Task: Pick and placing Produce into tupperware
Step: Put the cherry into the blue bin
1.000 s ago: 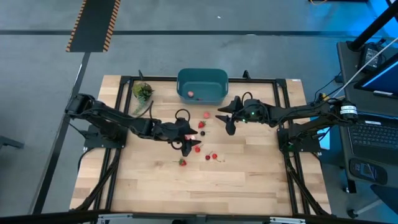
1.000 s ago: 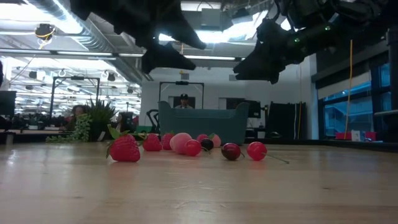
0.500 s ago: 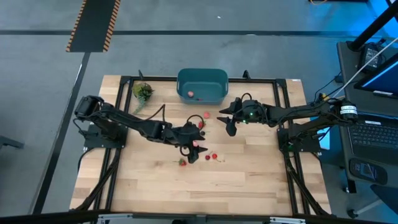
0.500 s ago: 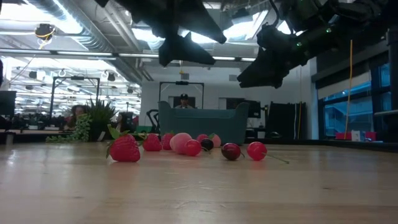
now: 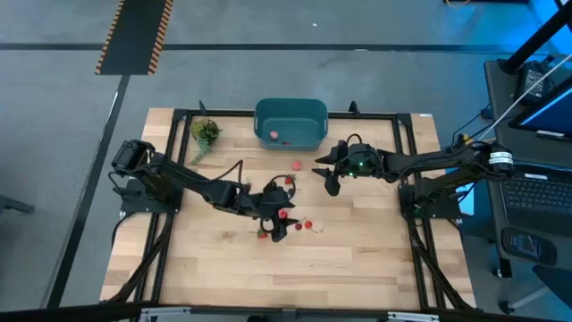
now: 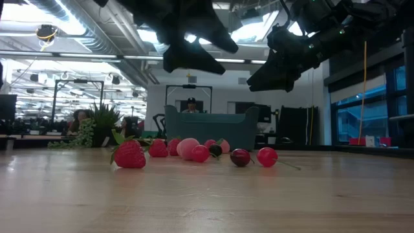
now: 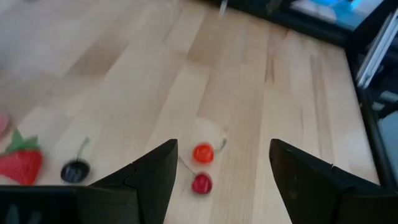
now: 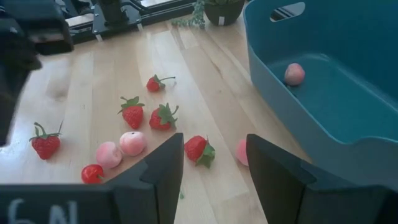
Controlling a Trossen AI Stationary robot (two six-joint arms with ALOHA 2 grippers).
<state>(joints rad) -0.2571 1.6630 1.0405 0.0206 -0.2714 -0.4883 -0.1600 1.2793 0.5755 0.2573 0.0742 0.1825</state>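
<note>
From above, a pale wooden table (image 5: 357, 268) is seen inside a black frame on a grey floor, with a desk and keyboard (image 5: 536, 192) at the right edge. The tupperware (image 5: 290, 122) is set at the table's far middle edge, its long axis running left to right, with one pinkish piece (image 5: 274, 136) lying inside. The produce (image 5: 298, 165) is scattered on the wood between the tub and the table's middle, and a green leafy bunch (image 5: 205, 132) is placed near the far left corner. The left gripper (image 5: 279, 224) is held over the scattered pieces, and the right gripper (image 5: 329, 179) is held just beside the tub's near right corner. At table height, the strawberries and cherries (image 6: 129, 155) are seen in a loose row in front of the tub (image 6: 210, 128), both grippers are raised above them, and an open office with ceiling lights and a person behind the tub is shown beyond. Through the left wrist camera, the left gripper (image 7: 221, 171) is seen wide apart and empty, with two small red pieces (image 7: 203, 153) on the wood between its fingers and a strawberry (image 7: 20, 163) well off to the side. Through the right wrist camera, the right gripper (image 8: 214, 165) is seen parted and empty, with a strawberry (image 8: 199, 149) between its fingers and the tub wall (image 8: 292, 134) close by.
</note>
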